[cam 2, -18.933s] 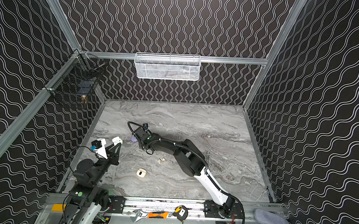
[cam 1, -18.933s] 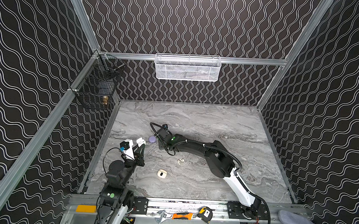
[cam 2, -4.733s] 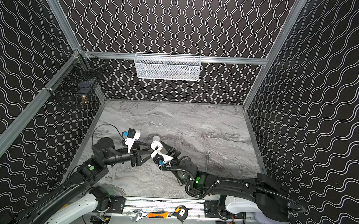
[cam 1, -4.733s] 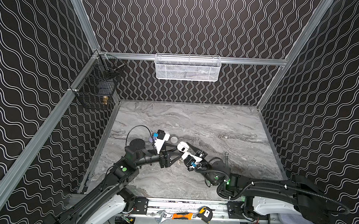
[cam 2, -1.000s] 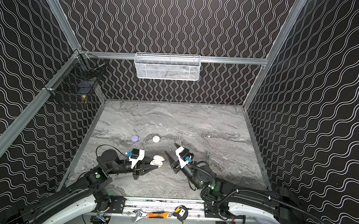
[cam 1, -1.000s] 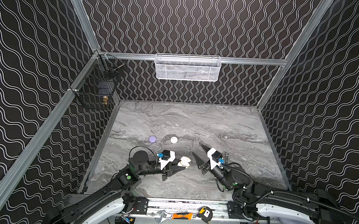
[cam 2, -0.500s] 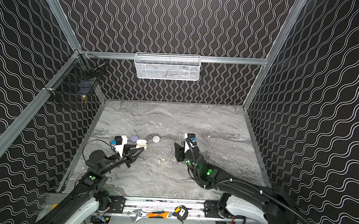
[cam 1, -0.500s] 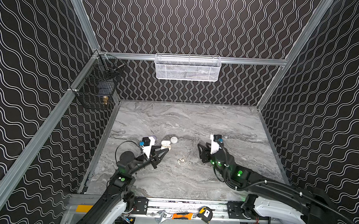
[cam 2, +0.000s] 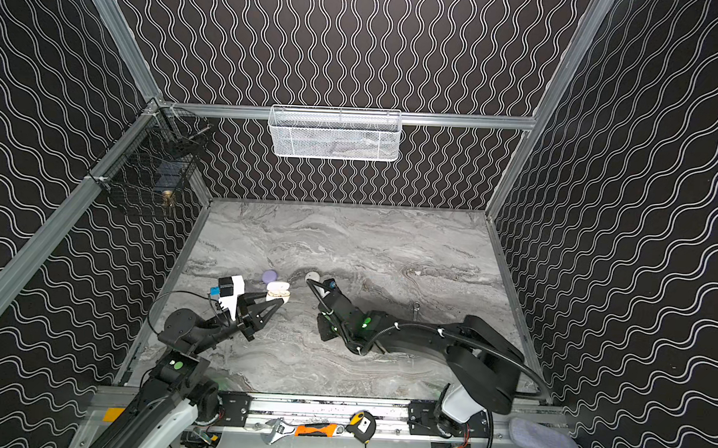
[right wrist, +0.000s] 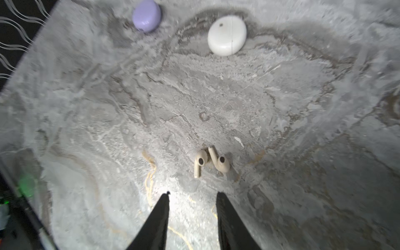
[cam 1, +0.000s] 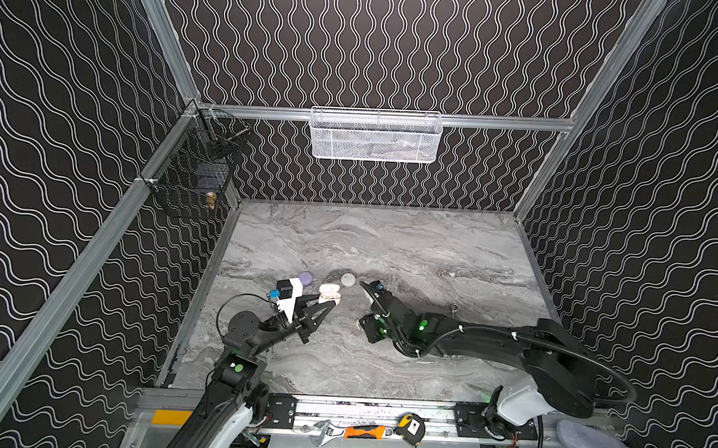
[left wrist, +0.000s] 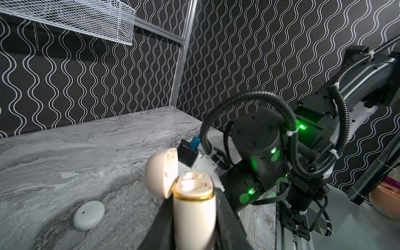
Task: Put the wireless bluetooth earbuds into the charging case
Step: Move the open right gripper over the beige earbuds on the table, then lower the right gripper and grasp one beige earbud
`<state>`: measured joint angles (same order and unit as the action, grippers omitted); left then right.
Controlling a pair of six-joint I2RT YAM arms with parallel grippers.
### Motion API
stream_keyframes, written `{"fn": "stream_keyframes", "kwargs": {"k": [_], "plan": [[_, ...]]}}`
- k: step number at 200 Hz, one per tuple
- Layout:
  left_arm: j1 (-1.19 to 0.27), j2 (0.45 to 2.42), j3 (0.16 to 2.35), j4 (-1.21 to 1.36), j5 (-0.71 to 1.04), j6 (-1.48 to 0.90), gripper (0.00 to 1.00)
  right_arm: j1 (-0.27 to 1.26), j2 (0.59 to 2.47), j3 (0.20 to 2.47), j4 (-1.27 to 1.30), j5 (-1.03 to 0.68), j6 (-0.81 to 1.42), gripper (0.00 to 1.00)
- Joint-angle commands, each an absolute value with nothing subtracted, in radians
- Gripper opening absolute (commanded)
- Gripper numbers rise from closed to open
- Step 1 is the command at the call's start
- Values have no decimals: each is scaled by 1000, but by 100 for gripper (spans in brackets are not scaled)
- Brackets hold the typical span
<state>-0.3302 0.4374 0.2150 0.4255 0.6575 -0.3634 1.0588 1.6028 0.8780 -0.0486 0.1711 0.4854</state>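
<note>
The left gripper (left wrist: 193,203) is clamped on a cream charging case (left wrist: 193,216), one black finger on each side of its body. The lid (left wrist: 161,173) is swung open on its hinge. A thin gold band (left wrist: 193,197) rings the case's mouth. The wells inside are washed out by glare, so I cannot tell what they hold. In both top views the held case (cam 1: 329,292) (cam 2: 278,290) sits above the grey marble tabletop (cam 1: 389,243), just in front of the gap between two closed cases. One is a round lavender case (cam 1: 305,277) and the other an oval white case (cam 1: 348,279). The right gripper (right wrist: 192,194) points down at the table with its two dark fingers (right wrist: 160,216) parted, a clear gap between them and nothing in it. Just beyond their tips lie the two cream earbuds (right wrist: 211,162), loose on the marble, side by side and touching, with their stems pointing opposite ways. They are well apart from the white case (right wrist: 227,35) and the lavender case (right wrist: 147,15). The white case bears a small dark mark near its edge, too blurred to read. On the front rail lie an orange-handled adjustable wrench (cam 1: 348,431) and a yellow-and-black tape measure (cam 1: 413,427). The tape measure's label is too small to make out. A white mesh basket (cam 1: 373,136) hangs on the back rail.
</note>
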Motion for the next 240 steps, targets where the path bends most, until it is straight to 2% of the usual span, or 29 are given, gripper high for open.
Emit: {"fn": "stream_keyframes", "kwargs": {"k": [1,32,84,166,191,240], "plan": [[-328,418,226,405,646,-358,0,1065,1665,925,-137,155,504,39],[-328,388,225,384,626,-352,0,1066,1732,970,-145,115,499,40],[-327,368,227,358,608,-342,0,1063,1821,1041,-163,115,492,51],[-328,352,228,337,599,-339,0,1056,1928,1134,-209,132,472,53],[-328,344,230,330,595,-337,0,1055,1930,1136,-214,143,469,52],[-328,331,229,319,593,-339,0,1055,1928,1127,-222,158,477,39]]}}
